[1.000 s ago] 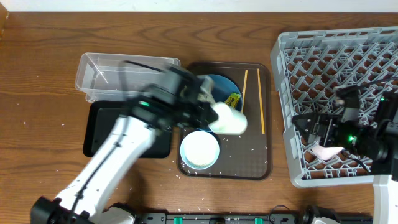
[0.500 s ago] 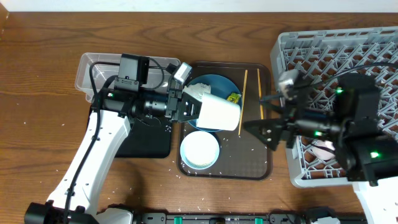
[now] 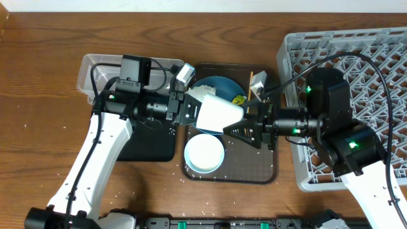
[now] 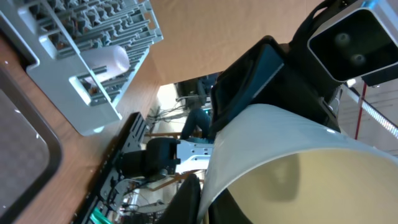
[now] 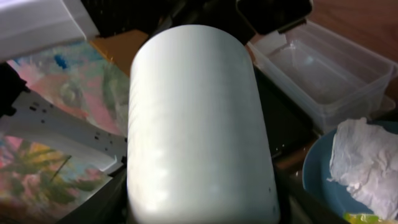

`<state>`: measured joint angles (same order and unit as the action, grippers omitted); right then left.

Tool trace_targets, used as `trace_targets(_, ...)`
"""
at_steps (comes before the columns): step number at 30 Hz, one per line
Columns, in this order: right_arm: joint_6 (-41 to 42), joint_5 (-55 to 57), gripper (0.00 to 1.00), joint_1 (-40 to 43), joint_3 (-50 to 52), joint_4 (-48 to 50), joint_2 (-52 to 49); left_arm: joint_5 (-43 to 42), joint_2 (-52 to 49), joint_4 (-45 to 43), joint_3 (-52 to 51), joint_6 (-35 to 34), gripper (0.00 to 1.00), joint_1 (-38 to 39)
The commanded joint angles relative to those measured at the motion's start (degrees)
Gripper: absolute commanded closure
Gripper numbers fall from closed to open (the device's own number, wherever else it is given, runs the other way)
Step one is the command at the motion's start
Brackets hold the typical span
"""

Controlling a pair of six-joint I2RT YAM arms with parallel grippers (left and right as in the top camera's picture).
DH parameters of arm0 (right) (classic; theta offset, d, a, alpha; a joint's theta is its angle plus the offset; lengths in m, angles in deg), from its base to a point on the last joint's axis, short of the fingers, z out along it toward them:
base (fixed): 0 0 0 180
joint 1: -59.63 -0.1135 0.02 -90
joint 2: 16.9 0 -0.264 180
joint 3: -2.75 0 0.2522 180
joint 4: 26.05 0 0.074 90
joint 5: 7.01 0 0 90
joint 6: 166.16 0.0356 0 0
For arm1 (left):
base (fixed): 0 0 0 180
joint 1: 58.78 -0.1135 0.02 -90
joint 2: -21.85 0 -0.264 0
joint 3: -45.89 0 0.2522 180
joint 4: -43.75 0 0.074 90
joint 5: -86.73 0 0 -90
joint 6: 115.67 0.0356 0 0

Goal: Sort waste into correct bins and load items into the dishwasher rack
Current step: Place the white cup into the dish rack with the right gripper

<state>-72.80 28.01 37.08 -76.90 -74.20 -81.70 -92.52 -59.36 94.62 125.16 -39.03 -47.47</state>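
Note:
My left gripper [image 3: 191,109] is shut on the rim of a white cup [image 3: 219,116], pale green inside [image 4: 323,186], and holds it on its side above the brown tray. My right gripper [image 3: 241,130] is shut on the cup's closed end [image 5: 199,124]. The dark-blue plate [image 3: 224,86] lies behind the cup with the crumpled napkin [image 3: 202,93] and the yellow-green wrapper [image 3: 239,100] on it. The white bowl [image 3: 204,152] sits in front. One chopstick [image 3: 251,81] shows in part. Another cup [image 4: 106,60] lies in the grey rack [image 3: 356,57].
The brown serving tray [image 3: 254,172] lies at the centre. The clear tub [image 3: 95,73] is at the back left and the black tray [image 3: 152,149] is in front of it, under my left arm. Rice grains [image 3: 38,121] dot the table.
My right arm has swung left from the rack to the brown tray and now grips the cup's base. My left arm has drawn the cup slightly left and holds it level.

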Motion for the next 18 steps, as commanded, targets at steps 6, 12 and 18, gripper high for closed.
trace_targets(6,0.5,5.4,0.55,1.6,-0.8,-3.0,3.9,4.8,0.4,0.2,0.9,0.7,0.27,0.4)
trace_targets(12,5.4,27.6,0.55,10.9,-0.8,-15.0,12.9,23.8,0.4,3.8,0.9,0.7,0.21,0.4)
trace_targets(18,16.9,56.4,0.58,26.6,-0.8,-28.3,18.5,28.4,0.4,6.8,0.9,0.7,0.21,0.4)
